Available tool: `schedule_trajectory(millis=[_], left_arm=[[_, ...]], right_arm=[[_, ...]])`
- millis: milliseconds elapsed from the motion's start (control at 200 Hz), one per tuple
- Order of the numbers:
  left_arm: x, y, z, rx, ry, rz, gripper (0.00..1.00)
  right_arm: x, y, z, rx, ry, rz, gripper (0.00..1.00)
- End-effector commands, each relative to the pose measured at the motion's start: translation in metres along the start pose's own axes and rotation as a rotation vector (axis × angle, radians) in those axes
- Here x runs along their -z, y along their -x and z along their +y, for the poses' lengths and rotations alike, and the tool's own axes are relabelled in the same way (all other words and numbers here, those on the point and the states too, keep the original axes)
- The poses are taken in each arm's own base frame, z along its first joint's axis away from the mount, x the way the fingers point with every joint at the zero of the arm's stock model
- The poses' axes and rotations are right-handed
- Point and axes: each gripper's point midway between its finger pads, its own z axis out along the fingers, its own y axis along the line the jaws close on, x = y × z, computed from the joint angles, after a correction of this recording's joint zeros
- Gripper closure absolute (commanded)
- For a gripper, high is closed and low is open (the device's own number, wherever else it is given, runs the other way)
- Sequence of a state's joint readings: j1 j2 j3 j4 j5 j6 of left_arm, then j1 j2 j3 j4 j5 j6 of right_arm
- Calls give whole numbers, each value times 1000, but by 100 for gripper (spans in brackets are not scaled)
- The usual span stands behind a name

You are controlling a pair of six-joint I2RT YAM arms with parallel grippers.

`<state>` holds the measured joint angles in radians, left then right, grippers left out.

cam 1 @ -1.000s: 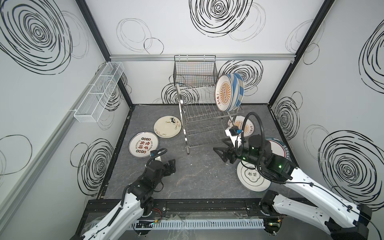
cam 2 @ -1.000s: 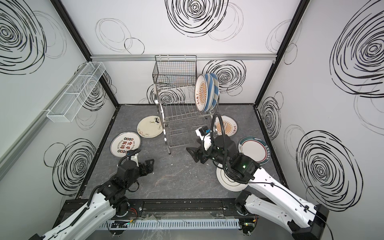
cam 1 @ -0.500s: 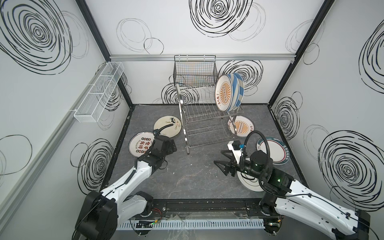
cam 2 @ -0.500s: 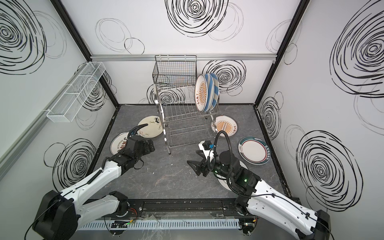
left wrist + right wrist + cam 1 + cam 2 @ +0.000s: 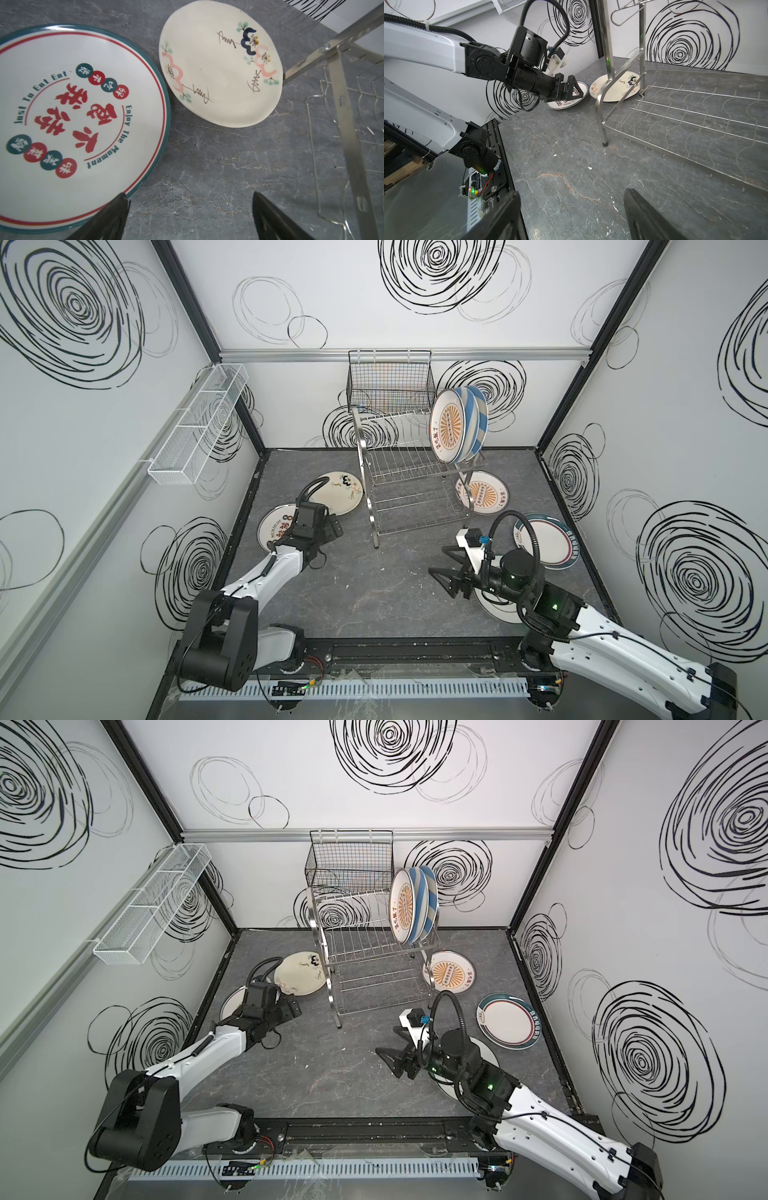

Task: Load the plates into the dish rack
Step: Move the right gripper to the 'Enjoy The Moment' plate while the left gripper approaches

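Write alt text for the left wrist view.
The open left gripper hovers above the grey table, one fingertip overlapping the rim of a green-rimmed plate with red characters. A cream floral plate lies beyond, beside a leg of the dish rack.

dish rack (image 5: 405, 466) – back centre | plates (image 5: 451, 431) – top tier, right end

In a top view, the dish rack (image 5: 365, 946) holds a sunburst plate (image 5: 402, 907) and blue-striped plates (image 5: 428, 894) upright at its top tier's right end. The right gripper (image 5: 387, 1041) hovers, jaws apart, over bare floor. The left gripper (image 5: 291, 1008) hangs beside a floral plate (image 5: 297, 979).
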<state>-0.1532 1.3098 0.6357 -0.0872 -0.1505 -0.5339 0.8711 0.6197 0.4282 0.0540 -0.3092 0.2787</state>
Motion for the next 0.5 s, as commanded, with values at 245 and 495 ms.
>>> schedule_trajectory(millis=[245,495], left_arm=[[-24,-1,21,30,9,2,4],[-34,-13,22,37,-8,53,4]], right_arm=[[-2,-4,-1,-21,9,-25,17],[-2,-10,-5,-44,-2,-20,17]])
